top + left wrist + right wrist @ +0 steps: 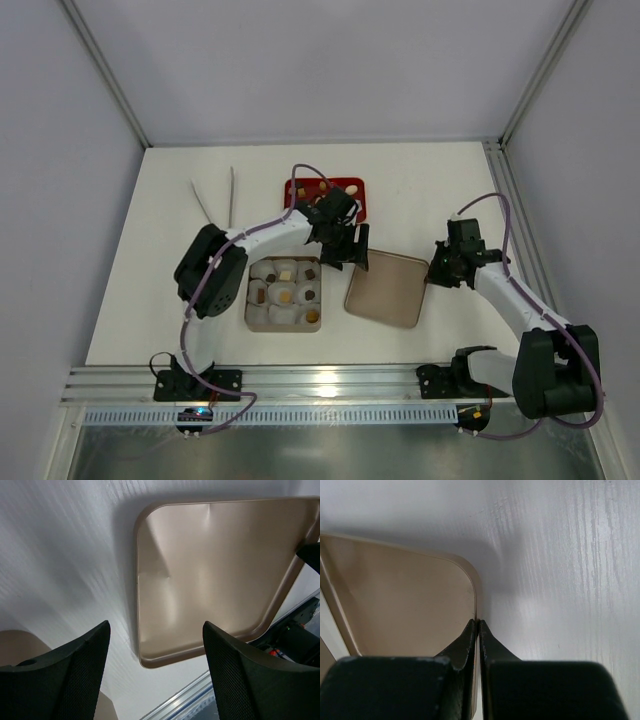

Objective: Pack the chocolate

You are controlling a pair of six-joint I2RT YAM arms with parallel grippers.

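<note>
Several small brown, tan and cream chocolates (286,295) sit in white paper cups inside the square tan tin (249,318). A few more chocolates (322,185) lie on the red tray (357,183). The tin's tan lid (387,289) lies flat to the right of the tin. My left gripper (352,250) is open and empty, above the lid's left edge (215,575). My right gripper (437,268) is shut on the lid's right rim (476,611), one finger on either side of it.
A pair of thin metal tongs (215,197) lies at the back left. The red tray is partly hidden by the left arm. A corner of the tin (20,645) shows in the left wrist view. The aluminium rail (330,382) runs along the near edge.
</note>
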